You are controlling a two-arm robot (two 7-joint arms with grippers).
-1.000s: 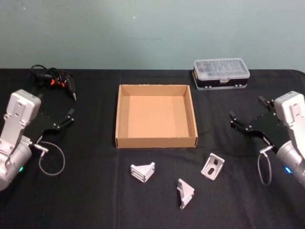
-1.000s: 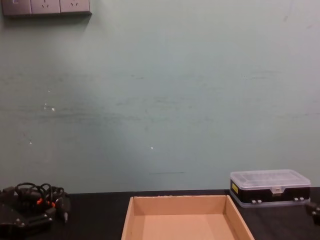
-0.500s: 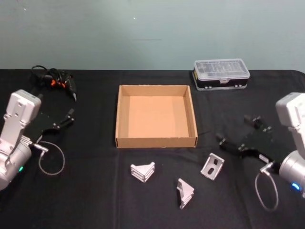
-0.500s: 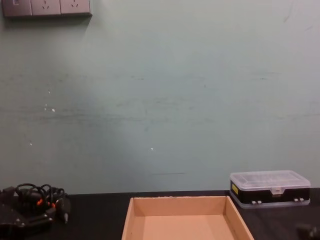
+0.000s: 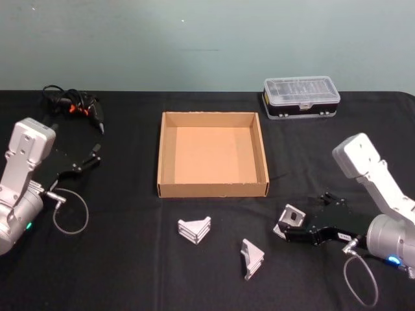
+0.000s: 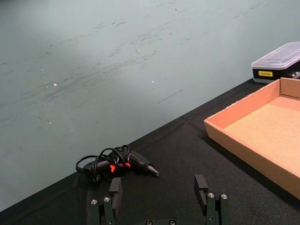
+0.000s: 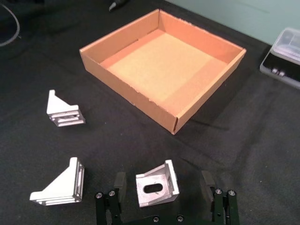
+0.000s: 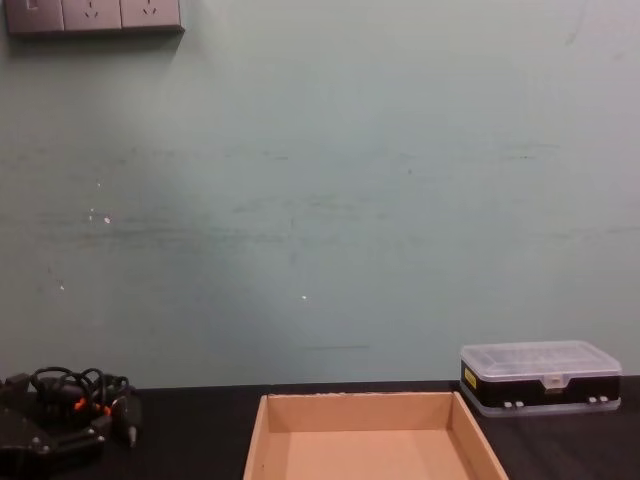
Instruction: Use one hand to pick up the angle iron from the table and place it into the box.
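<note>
right claw [image 7: 163, 182]: wide, straddling the bracket [image 5: 290, 219], lined up to close on it
bracket: on tabletop [image 5: 130, 259], unlifted, near box [image 5: 213, 190] front-right corner
box: empty
left claw [image 6: 158, 190]: wide, parked left

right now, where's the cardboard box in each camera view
Head view: the box sits at the centre of the picture.
Chest view: bottom centre, cut by the lower edge.
Left wrist view: right side, beyond the idle left gripper.
Right wrist view: upper middle, beyond the right gripper, which is open around an angle iron.
Shared landmark: the clear-lidded case, past the box's far right corner.
</note>
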